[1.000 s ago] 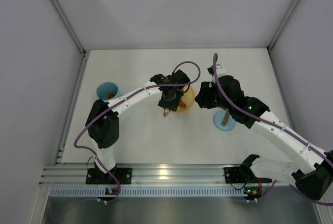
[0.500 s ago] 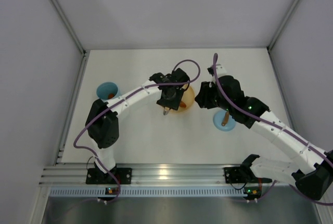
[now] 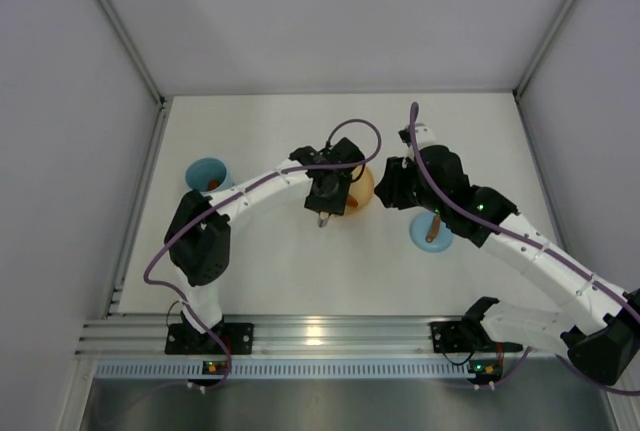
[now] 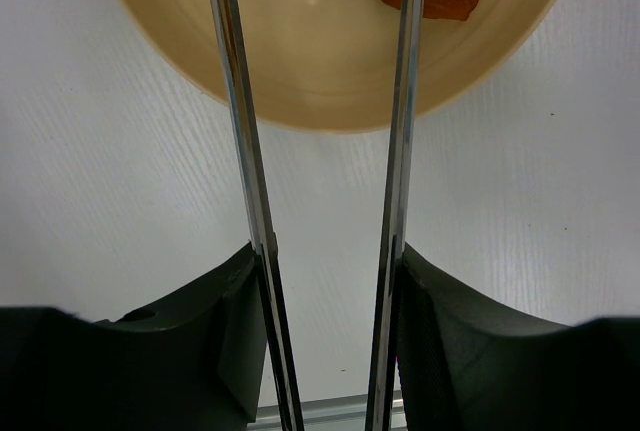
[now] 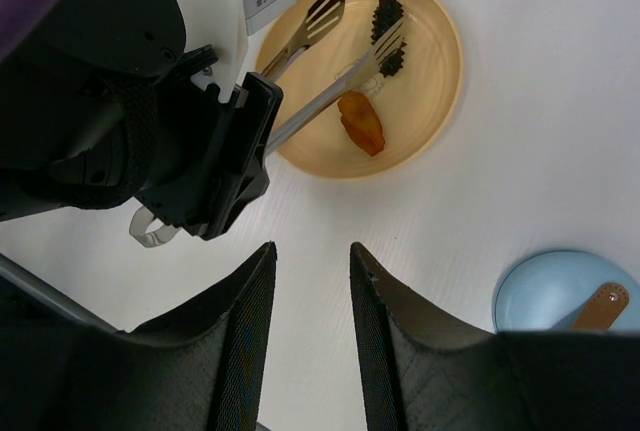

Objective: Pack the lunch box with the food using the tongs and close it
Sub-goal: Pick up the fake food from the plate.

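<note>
My left gripper (image 4: 328, 251) is shut on the silver tongs (image 4: 240, 151), one arm pressed against each finger. The tongs (image 5: 330, 71) reach over the orange plate (image 5: 425, 121) with their tips spread apart. An orange piece of food (image 5: 362, 121) lies on the plate beside one tong arm, and dark pieces (image 5: 385, 16) lie by the tip. The blue lunch box (image 3: 207, 173) stands at the far left with a small orange-brown piece inside. Its lid (image 5: 570, 296) with the brown knob (image 5: 600, 306) lies right of the plate. My right gripper (image 5: 312, 251) hovers open and empty over bare table.
Grey walls enclose the white table (image 3: 260, 261) on the left, back and right. An aluminium rail (image 3: 320, 336) runs along the near edge by the arm bases. A purple cable (image 3: 360, 131) loops above the left wrist.
The left wrist has shifted only slightly over the plate's edge, still holding the tongs. The right arm has not moved.
</note>
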